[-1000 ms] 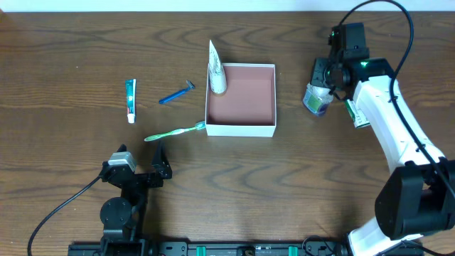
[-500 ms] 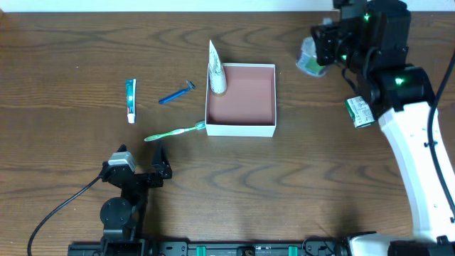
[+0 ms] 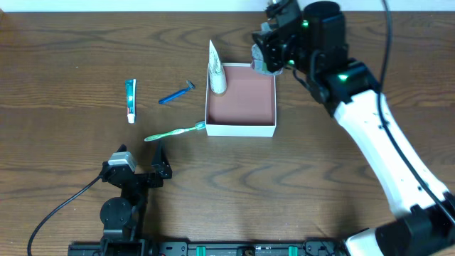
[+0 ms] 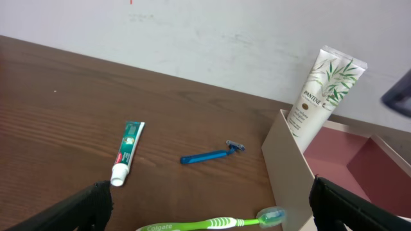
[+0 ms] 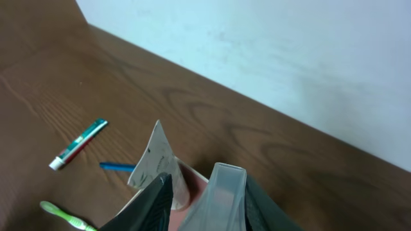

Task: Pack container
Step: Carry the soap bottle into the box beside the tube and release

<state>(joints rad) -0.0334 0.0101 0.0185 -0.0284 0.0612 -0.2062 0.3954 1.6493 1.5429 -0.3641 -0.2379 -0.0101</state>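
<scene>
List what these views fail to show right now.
- Clear item in the right gripper: overhead, the arm covers most of it; right wrist, the bottom edge crops it, so its kind is unclear.
- Box floor: left wrist, the near wall and frame edge hide most.
- Tube base: left wrist, behind the box wall.
</scene>
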